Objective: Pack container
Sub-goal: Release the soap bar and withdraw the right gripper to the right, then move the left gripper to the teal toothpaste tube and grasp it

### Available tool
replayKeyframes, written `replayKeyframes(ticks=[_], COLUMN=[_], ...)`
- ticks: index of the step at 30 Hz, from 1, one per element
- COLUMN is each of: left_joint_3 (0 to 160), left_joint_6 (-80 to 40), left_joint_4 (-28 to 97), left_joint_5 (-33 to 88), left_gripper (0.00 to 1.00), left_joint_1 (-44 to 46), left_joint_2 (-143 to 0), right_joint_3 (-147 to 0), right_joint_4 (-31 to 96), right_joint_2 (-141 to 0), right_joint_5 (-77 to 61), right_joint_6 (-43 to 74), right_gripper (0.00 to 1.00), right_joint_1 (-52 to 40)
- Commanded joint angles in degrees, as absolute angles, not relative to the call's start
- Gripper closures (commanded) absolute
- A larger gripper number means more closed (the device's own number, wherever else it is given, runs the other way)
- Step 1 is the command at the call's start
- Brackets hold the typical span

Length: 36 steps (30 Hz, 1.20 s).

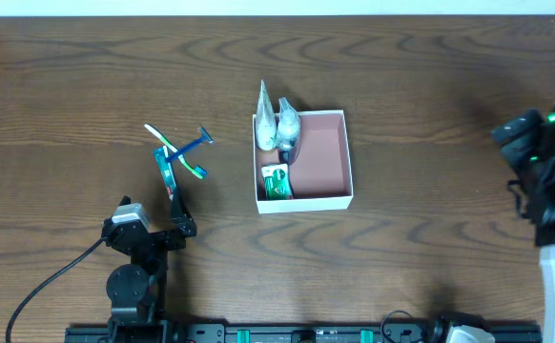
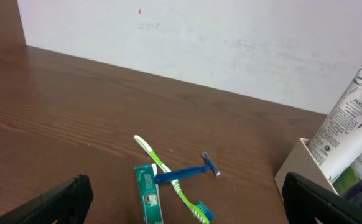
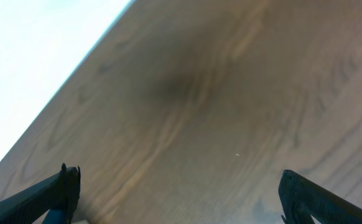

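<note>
The container (image 1: pixel 349 162), a shallow white box with a pinkish bottom, sits mid-table. A white tube (image 1: pixel 264 119), a clear bottle (image 1: pixel 287 122) and a small green pack (image 1: pixel 277 181) lie along its left side. Left of it on the wood lie a green toothbrush (image 1: pixel 174 152), a blue razor (image 1: pixel 194 143) and a green toothpaste tube (image 1: pixel 168 176). My left gripper (image 1: pixel 168 232) hangs open just short of them. In the left wrist view the toothpaste tube (image 2: pixel 147 193), toothbrush (image 2: pixel 168 177) and razor (image 2: pixel 187 173) lie ahead between the wide-apart fingers (image 2: pixel 63 199). My right gripper (image 1: pixel 521 143) is open at the far right.
The left wrist view shows the container corner (image 2: pixel 293 171) and the white tube (image 2: pixel 349 118) leaning out of it at right, with a white wall behind the table. Under the right gripper (image 3: pixel 181 199) only bare wood shows. A black cable (image 1: pixel 49 281) trails from the left gripper's wrist.
</note>
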State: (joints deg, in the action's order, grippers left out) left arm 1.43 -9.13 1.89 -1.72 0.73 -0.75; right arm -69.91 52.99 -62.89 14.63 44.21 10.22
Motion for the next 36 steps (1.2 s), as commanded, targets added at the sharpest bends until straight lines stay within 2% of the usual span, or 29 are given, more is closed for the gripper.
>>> replayKeyframes(ticks=[1,8,13,17,27,36], left_joint_3=[0.23,1.15,8.84,20.18,54.72,59.86], left_joint_6=[-8.62,-8.86,-8.8,-9.19,-10.04,-10.09], left_joint_4=[3.81,4.82,10.33,16.21,41.06,45.76], left_joint_5=[-3.16,1.15,0.84,0.08,-0.6,-0.69], left_gripper=[0.02,0.02,0.02,0.02,0.02,0.02], left_joint_1=[0.38,0.38,0.38,0.36,0.27,0.23], left_joint_2=[-0.71,-1.61,-8.36,-20.62,-61.58,-81.3], right_joint_3=[-70.39,-70.39,-70.39,-70.39,-70.39,-70.39], right_joint_4=[54.94,57.06,57.06,57.06,57.06,57.06], right_joint_2=[-66.24,-71.13,-72.9,-73.45,-73.45,-73.45], right_joint_5=[4.86,4.91,4.89,4.91,4.91,4.91], right_joint_6=[42.98,42.98,42.98,43.0,43.0,42.98], right_gripper=[0.01,0.01,0.01,0.01,0.01,0.01], right_joint_1=[17.87,20.78,20.78,20.78,20.78,20.78])
